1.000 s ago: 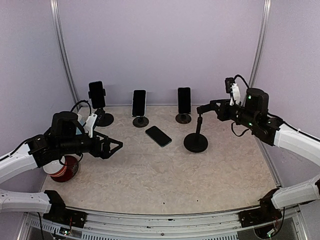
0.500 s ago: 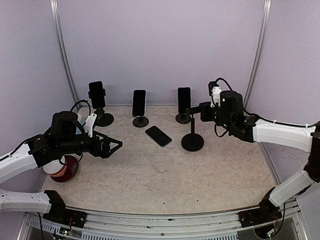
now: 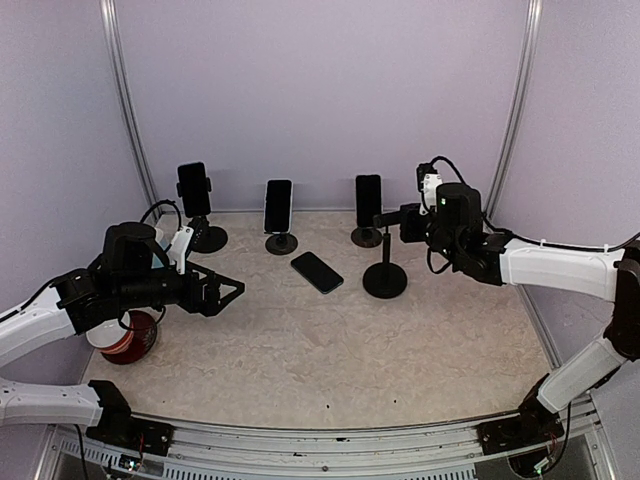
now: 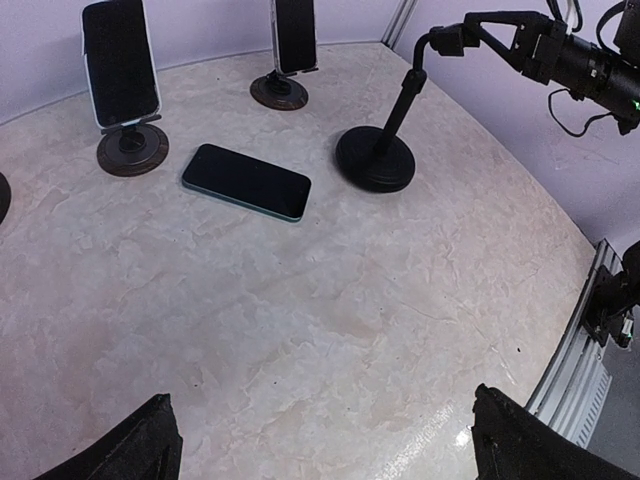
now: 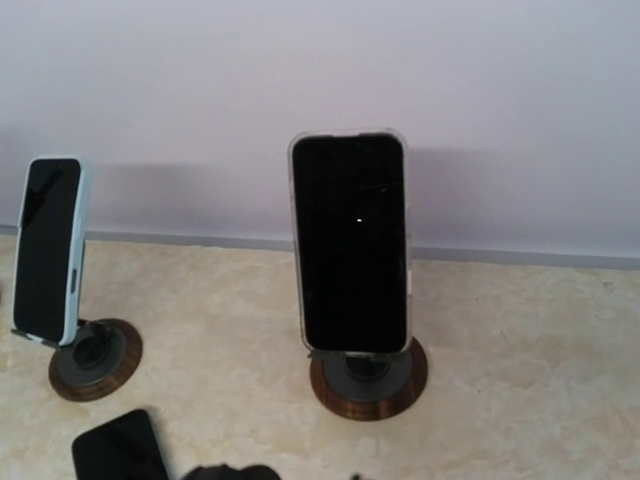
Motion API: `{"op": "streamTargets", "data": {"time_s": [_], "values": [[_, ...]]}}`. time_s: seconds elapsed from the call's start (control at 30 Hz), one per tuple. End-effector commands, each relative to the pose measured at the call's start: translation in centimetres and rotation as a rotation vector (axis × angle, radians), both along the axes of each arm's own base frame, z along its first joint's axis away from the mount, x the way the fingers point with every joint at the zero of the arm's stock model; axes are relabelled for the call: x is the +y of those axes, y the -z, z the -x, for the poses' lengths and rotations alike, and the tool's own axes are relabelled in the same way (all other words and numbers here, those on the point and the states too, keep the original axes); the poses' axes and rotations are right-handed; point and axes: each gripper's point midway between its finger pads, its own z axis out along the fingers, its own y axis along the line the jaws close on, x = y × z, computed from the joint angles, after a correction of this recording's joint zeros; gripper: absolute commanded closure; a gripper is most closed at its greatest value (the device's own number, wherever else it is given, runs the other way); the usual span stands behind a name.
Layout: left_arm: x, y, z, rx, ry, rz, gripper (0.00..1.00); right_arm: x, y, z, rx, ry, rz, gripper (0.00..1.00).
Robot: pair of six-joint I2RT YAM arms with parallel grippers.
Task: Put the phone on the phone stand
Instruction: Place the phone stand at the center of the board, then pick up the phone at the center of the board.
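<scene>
In the right wrist view, the bottom edge cuts off the flat phone at 7 o'clock. From above, we find the red cup half hidden behind the left arm, and the phone stand with its head lost between the right jaws.

phone, look: the phone is a thin black slab with a dark screen and a pale rim along its edge.
phone, pose: lying flat, screen up, long axis slanting from upper left to lower right in the top view.
phone, place: just below frame centre in the top view.
stand, look: the phone stand is black, with a round disc base, a thin pole and a bent head.
stand, pose: upright, holding nothing.
stand, place: right of the phone, near but apart.
</scene>
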Motion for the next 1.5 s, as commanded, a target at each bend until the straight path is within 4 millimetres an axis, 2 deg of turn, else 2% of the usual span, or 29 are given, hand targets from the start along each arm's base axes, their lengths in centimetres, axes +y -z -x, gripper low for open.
{"op": "streamTargets", "data": {"time_s": [0.0, 0.17, 0.43, 0.6, 0.7, 0.77, 0.9, 1.07, 1.13, 1.23, 1.47], "values": [[0.2, 0.2, -0.3, -0.011, -0.01, -0.006, 0.01, -0.5, -4.0, 0.0, -0.113, 0.025, -0.077, 0.99], [0.3, 0.0, -0.3, -0.016, -0.012, -0.006, 0.01, -0.9, -3.3, 0.2, -0.101, 0.043, -0.075, 0.97], [0.3, 0.0, -0.2, -0.017, -0.009, -0.004, 0.01, -1.7, -2.9, 0.6, -0.092, 0.069, -0.069, 0.77], [0.3, -0.1, -0.2, -0.018, -0.012, -0.002, 0.01, -2.2, -3.6, 1.0, -0.098, 0.075, -0.066, 0.61], [0.3, 0.0, -0.2, -0.017, -0.013, -0.004, 0.01, -2.4, -4.5, 1.4, -0.106, 0.07, -0.071, 0.56], [0.4, -0.1, -0.2, -0.019, -0.014, -0.003, 0.01, -2.2, -5.5, 1.7, -0.114, 0.047, -0.072, 0.49], [0.4, -0.1, -0.2, -0.021, -0.014, -0.002, 0.01, -0.7, -7.3, 2.3, -0.108, -0.048, -0.051, 0.32], [0.4, -0.1, -0.3, -0.02, -0.018, -0.003, 0.01, 2.2, -8.6, 2.6, -0.087, -0.145, -0.01, 0.2], [0.5, -0.1, -0.4, -0.02, -0.02, -0.004, 0.01, 3.7, -9.2, 2.6, -0.081, -0.18, 0.001, 0.18], [0.5, 0.0, -0.4, -0.018, -0.023, -0.006, 0.01, 6.4, -9.0, 2.4, -0.046, -0.243, 0.025, 0.18], [0.6, 0.1, -0.5, -0.016, -0.027, -0.012, 0.01, 12.5, -7.3, 1.5, 0.06, -0.331, 0.131, 0.16]]}}
